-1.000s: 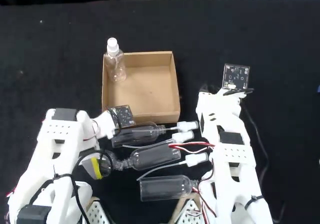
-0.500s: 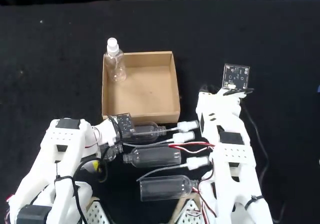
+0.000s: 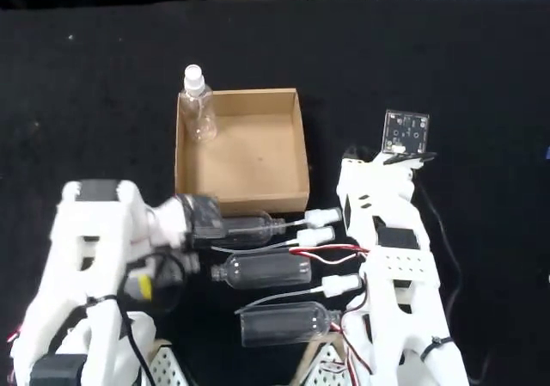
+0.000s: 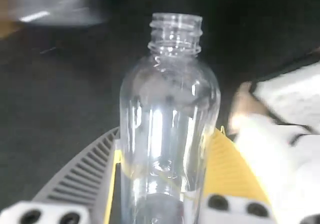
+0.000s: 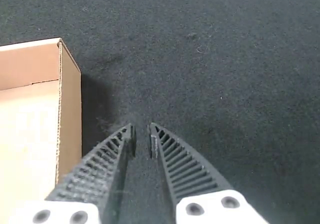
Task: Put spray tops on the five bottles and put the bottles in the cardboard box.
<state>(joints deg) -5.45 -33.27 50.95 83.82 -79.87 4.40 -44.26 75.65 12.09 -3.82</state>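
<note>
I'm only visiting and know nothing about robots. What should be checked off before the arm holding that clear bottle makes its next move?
1. Bottle held by the left tool: ok, gripped around its lower body.
2. Its neck ready for a top: ok, threads bare, no cap.
3. Right tool free: ok, empty and nearly closed, over the table beside the box.
4. Spray tops at hand: ok, three lie loose by the right arm.
5. Room in the box: ok, one capped bottle stands in a corner.
6. Grip firm enough for twisting: cannot tell.
</note>
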